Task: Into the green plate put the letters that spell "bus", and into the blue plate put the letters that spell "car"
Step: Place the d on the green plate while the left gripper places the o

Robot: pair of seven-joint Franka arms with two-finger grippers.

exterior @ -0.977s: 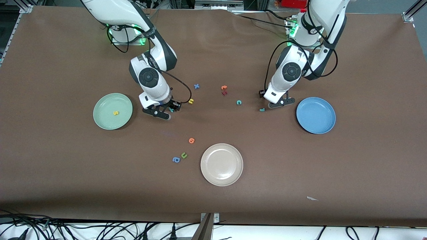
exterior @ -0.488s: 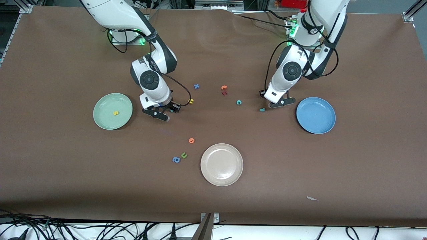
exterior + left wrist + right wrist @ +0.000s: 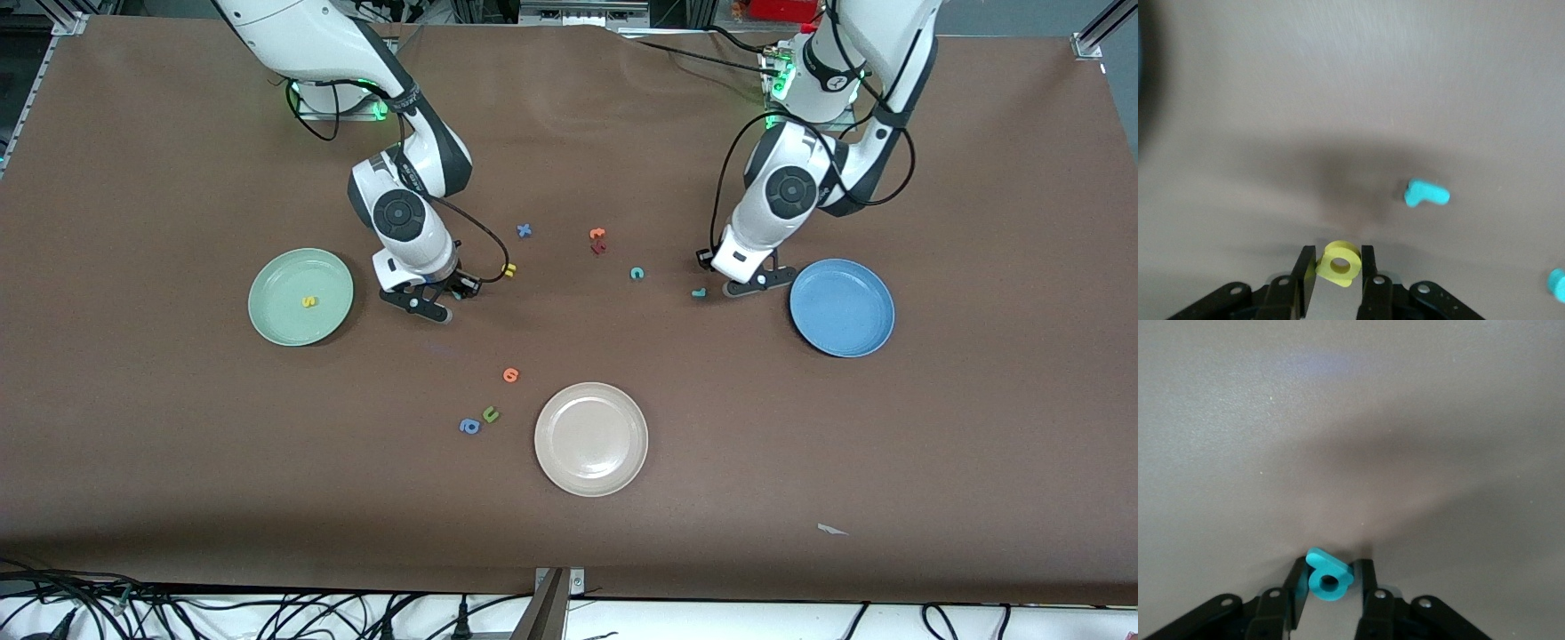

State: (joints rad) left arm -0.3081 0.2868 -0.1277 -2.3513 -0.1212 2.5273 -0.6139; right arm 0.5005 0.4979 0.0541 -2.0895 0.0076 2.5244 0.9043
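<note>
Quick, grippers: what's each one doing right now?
Left gripper: shut on the small yellow foam letter a.
Right gripper: shut on the small teal foam letter b.

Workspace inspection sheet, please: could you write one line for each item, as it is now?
Surface: brown table, a pale scrap near the front camera's edge.
Job's things: yellow s in green plate; blue plate holds nothing; teal c, teal r, yellow u on table.
Clutter: cream plate, blue x, orange, red, green, blue letters.
Grippers: left gripper shut on yellow a; right gripper shut on teal b.
Cables: bundle below the table's front edge.
Surroundings: metal frame parts and a red object behind the table, pale floor in front.
</note>
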